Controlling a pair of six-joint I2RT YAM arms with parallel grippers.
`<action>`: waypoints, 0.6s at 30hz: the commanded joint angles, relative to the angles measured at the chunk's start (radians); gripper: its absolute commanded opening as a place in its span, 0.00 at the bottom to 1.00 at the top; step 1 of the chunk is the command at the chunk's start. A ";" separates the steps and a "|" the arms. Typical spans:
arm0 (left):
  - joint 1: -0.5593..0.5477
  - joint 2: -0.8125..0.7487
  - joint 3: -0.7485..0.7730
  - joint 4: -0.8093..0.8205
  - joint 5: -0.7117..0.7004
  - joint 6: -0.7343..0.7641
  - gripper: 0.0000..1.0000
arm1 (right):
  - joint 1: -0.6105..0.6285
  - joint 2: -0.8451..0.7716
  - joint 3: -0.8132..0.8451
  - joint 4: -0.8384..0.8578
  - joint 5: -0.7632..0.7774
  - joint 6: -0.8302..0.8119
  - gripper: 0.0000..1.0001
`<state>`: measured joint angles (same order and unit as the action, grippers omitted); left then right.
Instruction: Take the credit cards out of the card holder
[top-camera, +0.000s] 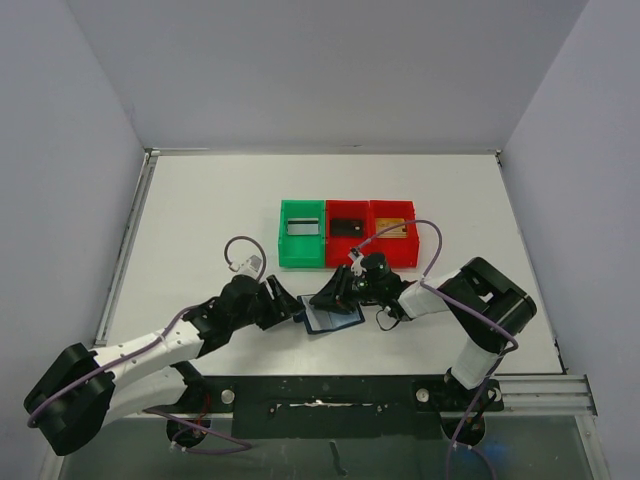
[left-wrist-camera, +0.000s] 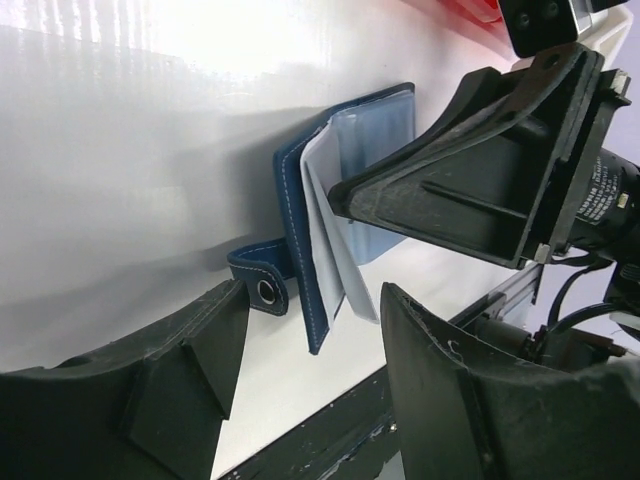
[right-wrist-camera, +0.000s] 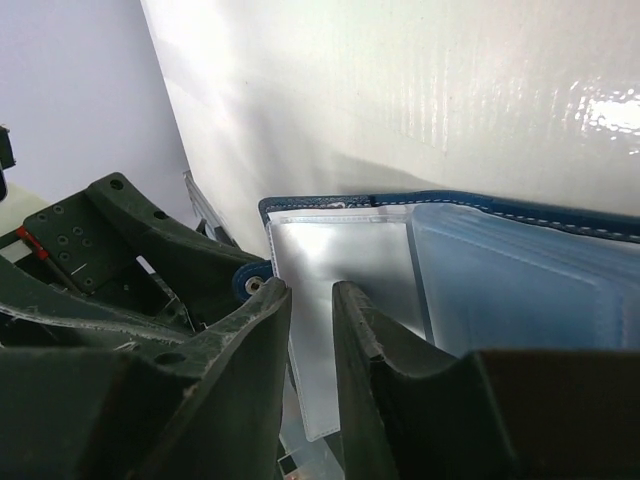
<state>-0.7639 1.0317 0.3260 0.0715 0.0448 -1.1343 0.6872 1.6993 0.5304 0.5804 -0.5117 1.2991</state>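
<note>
The navy card holder lies open on the table near the front edge, its light blue and clear pocket panels up. It also shows in the left wrist view and the right wrist view. My left gripper is open and empty, its jaws just short of the holder's snap tab. My right gripper is over an empty clear pocket leaf, jaws a narrow gap apart, nothing between them. The silver-grey card, black card and gold-tan card each lie in a bin.
A green bin and two red bins stand in a row just behind the grippers. The table's front edge and a black rail run close below the holder. Grey walls stand on the left, back and right.
</note>
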 joint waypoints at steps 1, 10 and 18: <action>0.001 0.017 -0.019 0.137 0.035 -0.062 0.55 | 0.000 0.005 0.001 0.027 0.025 0.005 0.25; -0.052 0.092 -0.033 0.200 0.005 -0.138 0.58 | 0.003 0.020 0.015 0.009 0.019 0.003 0.20; -0.080 0.138 -0.039 0.264 -0.041 -0.190 0.57 | 0.005 0.034 0.013 -0.006 0.018 0.001 0.19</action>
<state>-0.8360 1.1522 0.2737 0.2451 0.0444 -1.2987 0.6876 1.7176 0.5304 0.5632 -0.5041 1.2999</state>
